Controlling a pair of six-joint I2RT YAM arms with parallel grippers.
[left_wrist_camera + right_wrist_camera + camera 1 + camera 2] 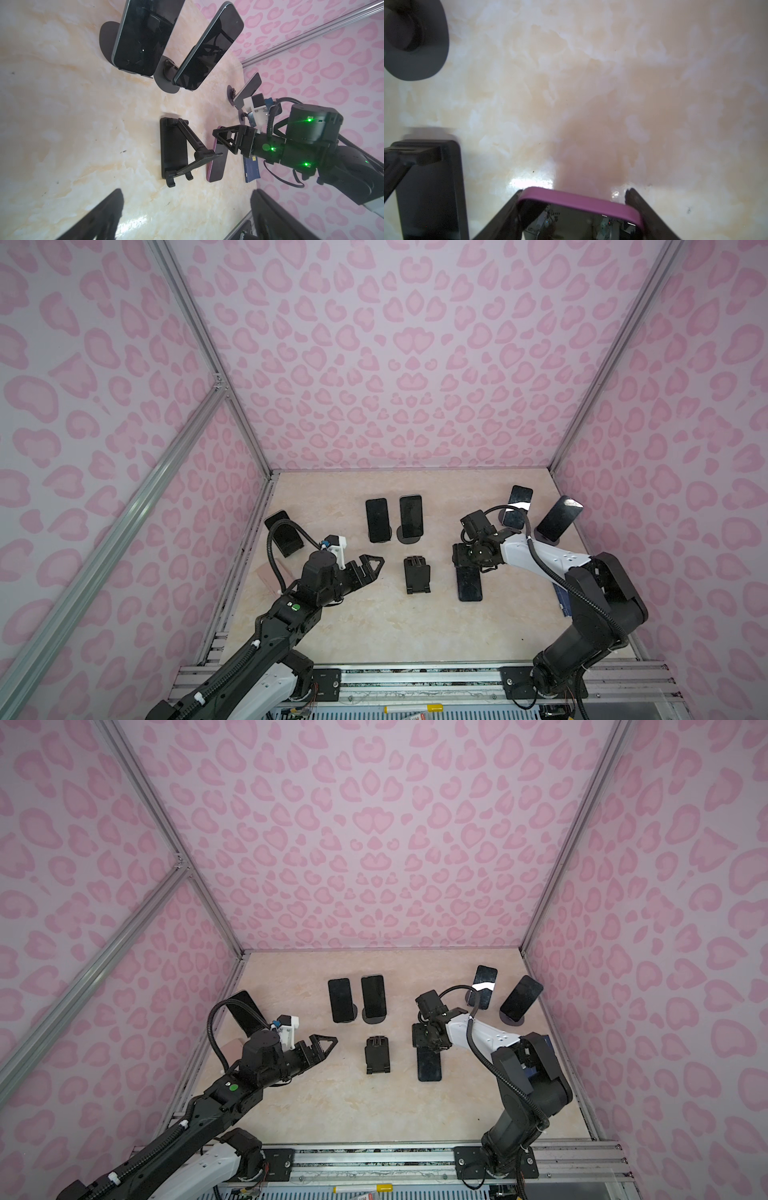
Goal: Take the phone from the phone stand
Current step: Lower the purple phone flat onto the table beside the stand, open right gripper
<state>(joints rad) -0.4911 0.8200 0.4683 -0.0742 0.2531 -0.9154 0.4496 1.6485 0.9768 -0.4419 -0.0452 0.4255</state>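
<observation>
The phone, dark-screened in a purple case, lies low along the table just right of an empty black folding phone stand. My right gripper is shut on the phone's far end, one finger against each long side. Both top views show the phone reaching toward the front from under that gripper. In the left wrist view, phone and stand sit side by side, apart. My left gripper hovers open and empty, left of the stand.
Two phones on round-based stands stand behind the empty stand. Two more are at the back right, one at the left wall. A blue item lies by the right wall.
</observation>
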